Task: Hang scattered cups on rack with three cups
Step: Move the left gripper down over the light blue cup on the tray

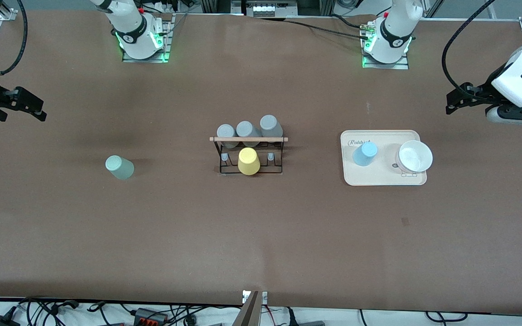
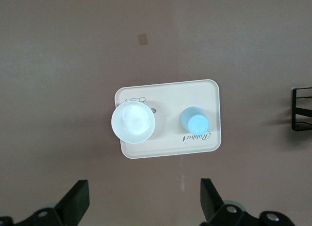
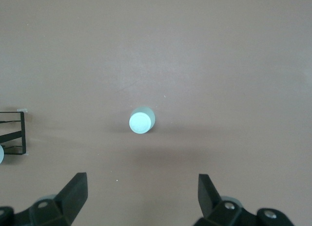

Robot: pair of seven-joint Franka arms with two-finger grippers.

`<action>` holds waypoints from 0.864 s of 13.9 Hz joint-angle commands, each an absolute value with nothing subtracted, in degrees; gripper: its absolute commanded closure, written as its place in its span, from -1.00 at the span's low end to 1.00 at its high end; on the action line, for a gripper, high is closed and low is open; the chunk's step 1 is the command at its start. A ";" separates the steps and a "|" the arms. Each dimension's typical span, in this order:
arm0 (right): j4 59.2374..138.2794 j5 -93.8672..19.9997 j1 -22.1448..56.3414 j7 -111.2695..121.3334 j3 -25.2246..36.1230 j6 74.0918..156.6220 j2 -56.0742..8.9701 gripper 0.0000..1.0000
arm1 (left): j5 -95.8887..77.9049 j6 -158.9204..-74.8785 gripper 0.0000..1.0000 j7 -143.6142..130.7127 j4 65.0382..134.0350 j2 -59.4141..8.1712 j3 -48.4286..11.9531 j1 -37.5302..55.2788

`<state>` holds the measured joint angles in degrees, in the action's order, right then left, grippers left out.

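The rack (image 1: 250, 154) stands in the middle of the surface (image 1: 261, 235). A yellow cup (image 1: 248, 161) sits on its near side, and three grey cups (image 1: 248, 131) on its farther side. The mint cup (image 1: 119, 167) stands well away from the rack, toward my right arm's end. The blue cup (image 1: 364, 153) is on a cream tray (image 1: 381, 179) toward my left arm's end, beside a white bowl (image 1: 414, 156). My right gripper (image 3: 141, 197) hangs wide open over the surface near the mint cup (image 3: 142, 121). My left gripper (image 2: 145, 201) hangs wide open near the tray (image 2: 168, 97).

L gripper (image 2: 144, 206) fingers wide apart, R gripper (image 3: 141, 201) same, both raised
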<state>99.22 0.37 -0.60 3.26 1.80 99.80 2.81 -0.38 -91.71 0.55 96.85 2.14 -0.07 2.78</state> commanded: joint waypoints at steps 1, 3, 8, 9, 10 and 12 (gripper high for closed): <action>100.72 0.97 -0.79 3.25 1.58 99.32 4.66 -1.00 | -0.26 -90.53 -1.00 1.58 95.89 2.72 -0.61 2.90; 100.63 0.88 -0.79 3.16 1.58 99.40 4.66 -1.00 | -0.26 -90.35 -1.00 1.58 95.89 2.72 -0.62 2.81; 100.63 0.97 -0.79 3.08 1.58 99.49 4.66 -1.00 | -1.05 -83.44 -1.00 1.32 92.90 -1.92 -0.88 3.16; 100.63 0.88 -0.79 2.99 1.58 99.67 4.66 -1.00 | -1.23 -80.80 -1.00 1.67 92.73 -2.89 -0.88 3.60; 100.63 0.88 -0.79 2.90 1.58 99.75 4.66 -1.00 | -1.23 -78.94 -1.00 1.67 92.64 -4.03 -0.97 4.13; 100.63 0.88 -0.79 2.90 1.58 99.58 4.66 -1.00 | -1.14 -78.13 -1.00 1.85 92.02 -5.88 -1.84 6.23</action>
